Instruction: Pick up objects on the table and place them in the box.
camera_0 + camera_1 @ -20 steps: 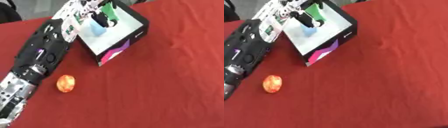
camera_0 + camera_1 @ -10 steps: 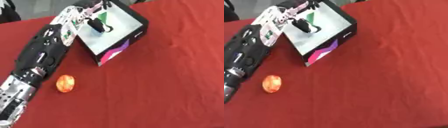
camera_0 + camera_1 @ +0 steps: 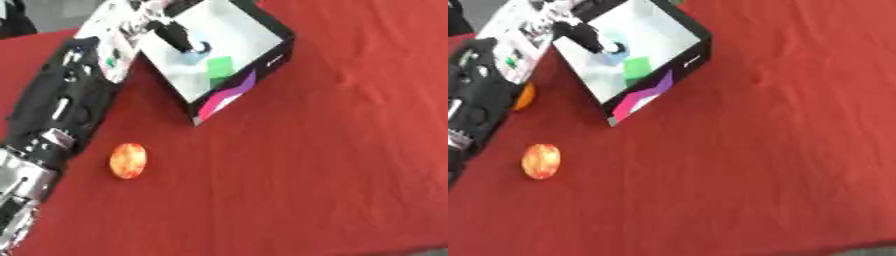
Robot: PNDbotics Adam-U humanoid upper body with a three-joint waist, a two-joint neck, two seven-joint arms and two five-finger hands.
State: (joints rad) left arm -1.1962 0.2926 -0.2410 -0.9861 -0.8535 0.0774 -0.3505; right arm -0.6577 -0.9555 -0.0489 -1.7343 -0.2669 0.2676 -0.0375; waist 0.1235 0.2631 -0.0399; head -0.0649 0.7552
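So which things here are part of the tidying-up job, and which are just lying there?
Part of the job:
- box, open, white inside
- green block and pale blue thing already in the box
- red-orange ball on the cloth
- orange thing peeking out beside the arm
- left hand reaching into the box

Just there:
- red tablecloth

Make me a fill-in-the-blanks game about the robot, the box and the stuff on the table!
1. The tablecloth is ___.
2. The green block lies inside the ___.
3. The left hand reaches over the box; it is the robot's ___ hand.
4. The round orange-red fruit sits on the ___, outside the box.

Missing words: red; box; left; tablecloth
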